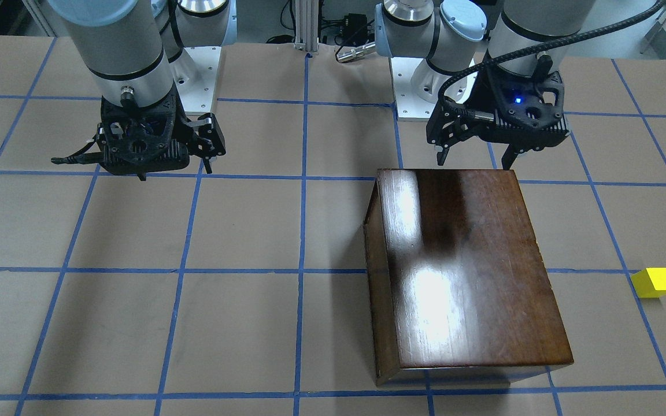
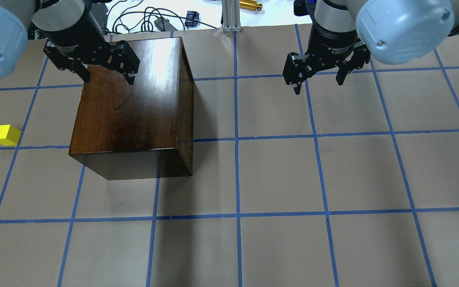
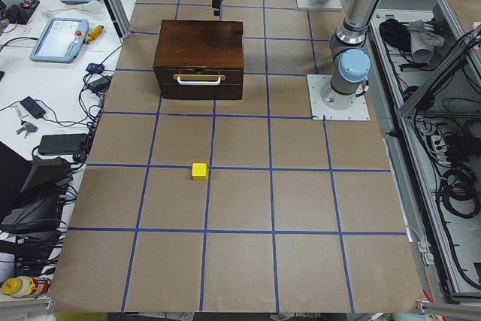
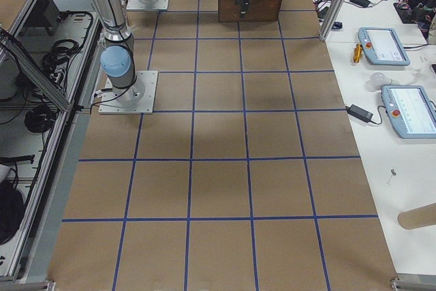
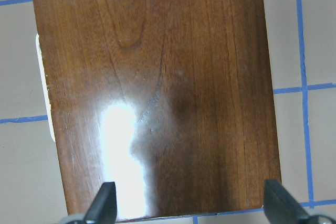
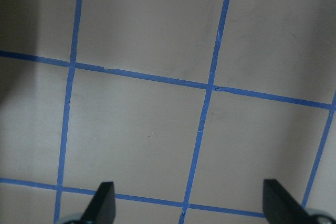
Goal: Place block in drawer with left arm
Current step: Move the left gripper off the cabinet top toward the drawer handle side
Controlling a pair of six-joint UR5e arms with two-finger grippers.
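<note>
Overhead exterior: we find the left gripper (image 2: 108, 79) spread, empty, above the box (image 2: 134, 115); drawer (image 3: 198, 89) shut, so the block (image 2: 6, 134) lies aside on the bench (image 2: 277, 175)

Overhead looks down from behind the robot; front faces it, steeply. Two end views look along the table (image 3: 240, 208) (both far). Left wrist cam sits close above box (image 5: 157, 77), under left claw (image 5: 190, 192); right wrist cam sees grid (image 6: 210, 87) under right claw (image 6: 186, 195). Overhead, front share box.
</note>
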